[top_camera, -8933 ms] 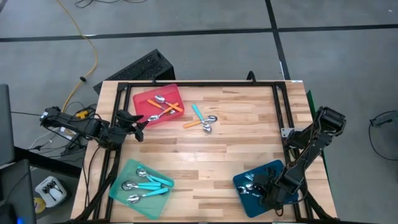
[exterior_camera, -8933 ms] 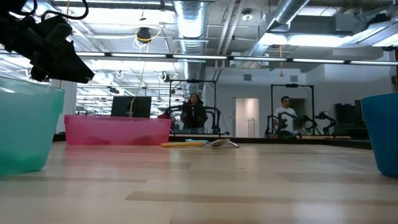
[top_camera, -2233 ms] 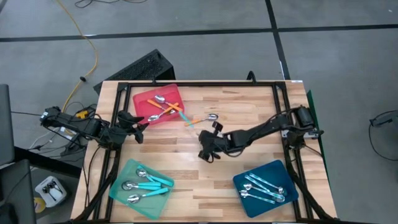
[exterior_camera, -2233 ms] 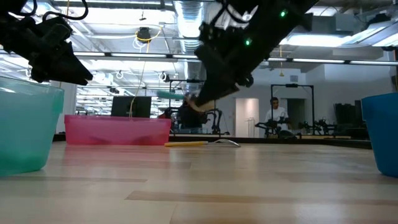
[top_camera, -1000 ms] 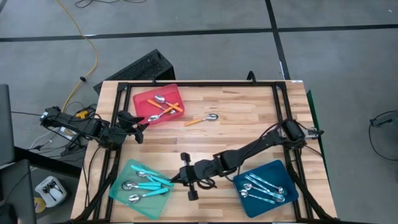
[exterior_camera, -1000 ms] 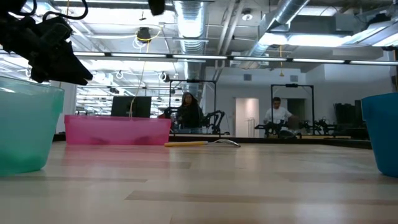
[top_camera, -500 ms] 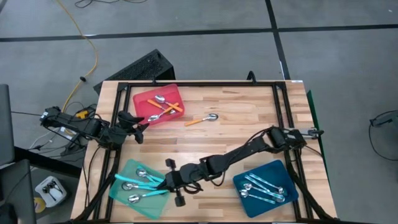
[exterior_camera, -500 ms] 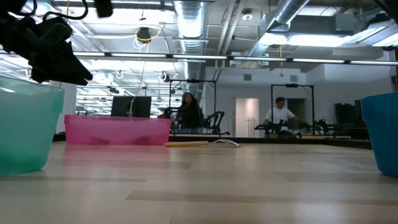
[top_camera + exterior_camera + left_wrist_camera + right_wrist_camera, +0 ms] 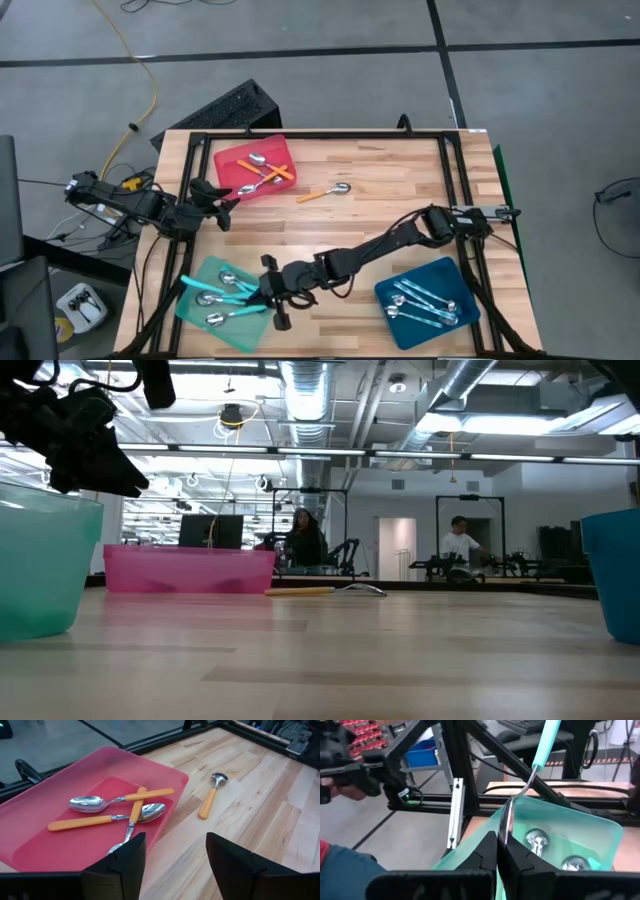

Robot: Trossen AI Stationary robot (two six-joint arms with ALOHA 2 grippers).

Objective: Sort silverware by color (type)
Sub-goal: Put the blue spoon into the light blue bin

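Carrying a turquoise spoon [image 9: 512, 817] pinched tight by its bowl, my right gripper [image 9: 268, 290] has swung in the last couple of seconds from mid-table to over the near-left mint-green tray [image 9: 190, 305], so this piece looks ready to drop among the turquoise spoons [image 9: 232, 297] already there. My left gripper [image 9: 222, 197] waits with jaws apart just beside the far-left red tray [image 9: 45, 855], which holds three orange spoons [image 9: 120, 800]. By my reckoning only the orange spoon [image 9: 325, 192] lying loose on the table [image 9: 400, 170] to the right of that tray remains unsorted.
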